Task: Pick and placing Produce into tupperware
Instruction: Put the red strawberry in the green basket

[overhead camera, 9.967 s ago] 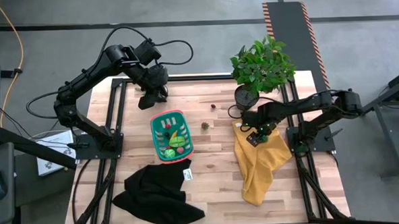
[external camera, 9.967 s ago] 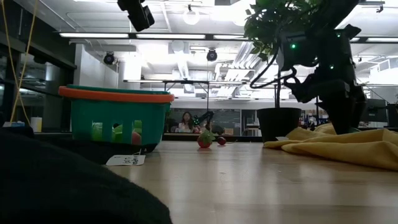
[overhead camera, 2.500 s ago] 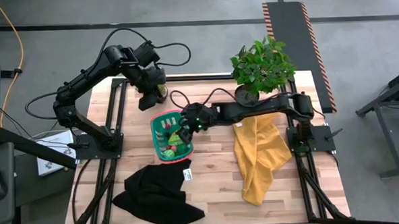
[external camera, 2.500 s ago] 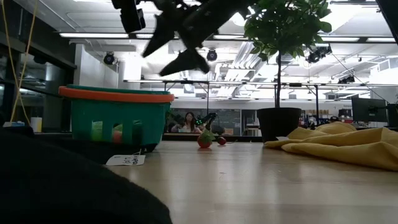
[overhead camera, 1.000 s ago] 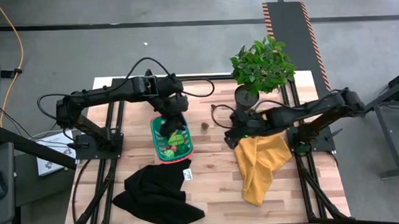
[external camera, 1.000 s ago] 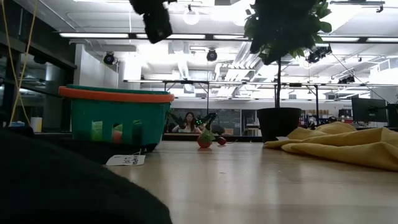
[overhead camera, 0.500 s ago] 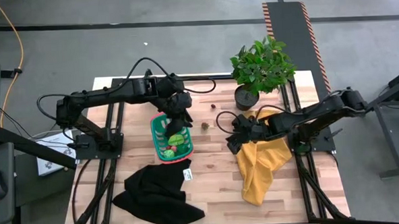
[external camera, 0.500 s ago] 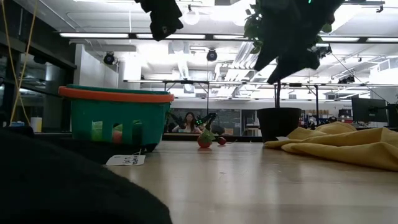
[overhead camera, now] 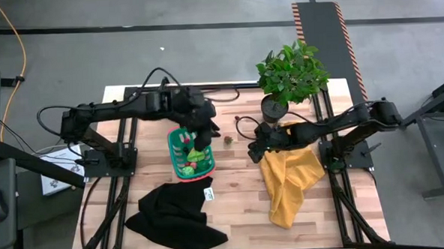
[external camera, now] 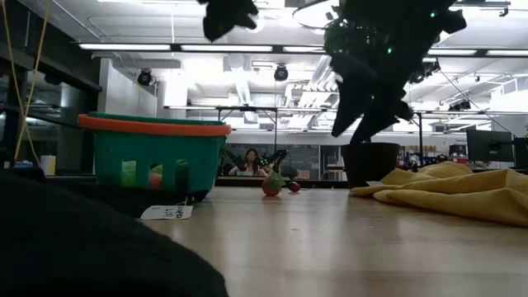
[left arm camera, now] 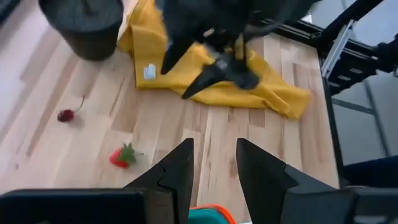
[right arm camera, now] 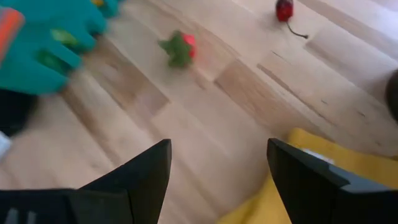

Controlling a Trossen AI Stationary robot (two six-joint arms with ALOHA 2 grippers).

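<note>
Two toy fruits left on the tabletop

Your right claw point(overhead camera: 254, 148), spread wide and empty, hangs just beside the small red strawberry point(right arm camera: 179, 47); the dark cherry point(right arm camera: 284, 10) lies beyond. Your left claw point(overhead camera: 209, 129), part-open and empty, hovers over the teal slotted plastic basket point(overhead camera: 175, 141), likely after a drop.
</note>
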